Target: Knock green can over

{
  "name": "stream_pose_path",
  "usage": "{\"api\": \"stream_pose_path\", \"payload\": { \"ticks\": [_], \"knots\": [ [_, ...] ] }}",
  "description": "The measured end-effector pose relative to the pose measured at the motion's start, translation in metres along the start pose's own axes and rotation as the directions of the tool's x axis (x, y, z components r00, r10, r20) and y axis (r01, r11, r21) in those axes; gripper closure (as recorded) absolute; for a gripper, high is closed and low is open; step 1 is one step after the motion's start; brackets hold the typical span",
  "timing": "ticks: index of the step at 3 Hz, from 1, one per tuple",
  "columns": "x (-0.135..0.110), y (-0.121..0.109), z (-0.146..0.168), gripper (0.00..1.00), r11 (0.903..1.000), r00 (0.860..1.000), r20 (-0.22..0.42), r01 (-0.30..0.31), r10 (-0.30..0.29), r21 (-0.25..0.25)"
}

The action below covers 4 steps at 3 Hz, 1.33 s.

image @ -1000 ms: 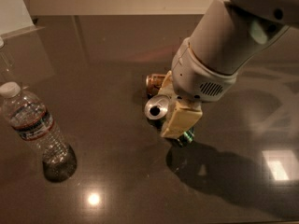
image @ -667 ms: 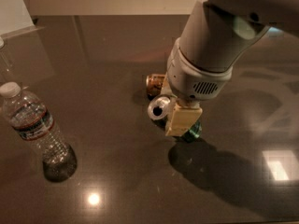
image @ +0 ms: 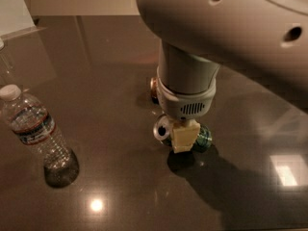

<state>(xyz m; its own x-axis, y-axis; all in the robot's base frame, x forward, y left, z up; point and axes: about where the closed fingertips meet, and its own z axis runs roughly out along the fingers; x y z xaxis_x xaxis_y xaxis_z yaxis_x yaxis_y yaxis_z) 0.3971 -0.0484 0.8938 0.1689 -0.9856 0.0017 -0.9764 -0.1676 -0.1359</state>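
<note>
1. pincer (image: 183, 139): lowered from above onto the centre of the dark table (image: 110, 52), its cream tip down near the surface. i cannot tell whether it is open or closed.
2. green can (image: 204, 137): directly at the pincer, partly hidden behind it. i see its silver top to the left of the cream tip and its green body to the right, so it appears tipped sideways. whether it lies fully flat i cannot tell.
3. brown can (image: 154, 87): just behind the arm, mostly hidden.
4. clear water bottle (image: 34, 129): upright, white cap on, well apart at the left edge.
</note>
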Motion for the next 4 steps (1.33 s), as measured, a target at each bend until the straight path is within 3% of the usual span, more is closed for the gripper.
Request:
{"api": "stream_pose_path", "payload": {
  "ticks": [2, 3, 4],
  "knots": [
    [-0.002, -0.002, 0.027, 0.37, 0.9976, 0.993, -0.104, 0.055, -0.059, -0.042],
    [-0.004, -0.007, 0.032, 0.14, 0.9963, 0.990, -0.120, 0.072, -0.077, -0.048],
    [-0.004, -0.008, 0.037, 0.00, 0.9947, 0.991, -0.103, 0.084, -0.090, -0.060]
  ]
}}
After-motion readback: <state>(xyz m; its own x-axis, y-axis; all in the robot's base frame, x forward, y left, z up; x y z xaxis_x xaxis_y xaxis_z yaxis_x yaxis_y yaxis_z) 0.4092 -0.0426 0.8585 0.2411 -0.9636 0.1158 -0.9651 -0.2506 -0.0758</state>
